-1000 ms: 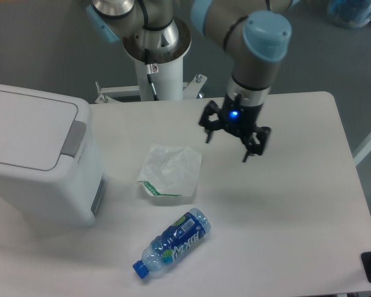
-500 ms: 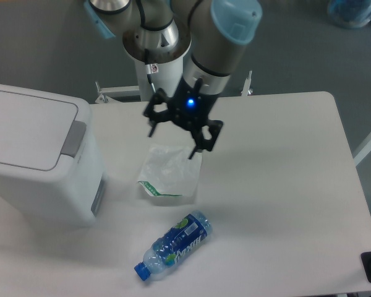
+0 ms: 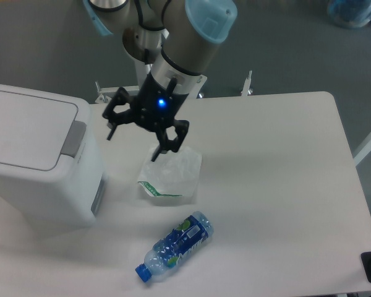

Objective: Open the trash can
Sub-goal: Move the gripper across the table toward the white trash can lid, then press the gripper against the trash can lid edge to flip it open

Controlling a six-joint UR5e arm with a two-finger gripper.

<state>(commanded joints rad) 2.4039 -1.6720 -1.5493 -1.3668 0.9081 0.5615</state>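
The trash can (image 3: 34, 164) is a boxy white bin at the table's left edge. Its flat lid (image 3: 25, 127) lies closed, with a grey push tab (image 3: 75, 138) on the right rim and a grey panel (image 3: 98, 193) on its side. My gripper (image 3: 134, 142) hangs open above the table just right of the bin, its black fingers spread and nothing between them. One fingertip (image 3: 111, 132) is a short way from the push tab, not touching it.
A crumpled white wrapper (image 3: 171, 175) lies below and right of the gripper. A blue plastic bottle (image 3: 175, 245) lies on its side near the front edge. The arm's white pedestal (image 3: 149, 77) stands behind the table.
The gripper has travelled left across the table, from the middle right over the wrapper toward the trash can, staying open. The bottle has shifted very slightly.
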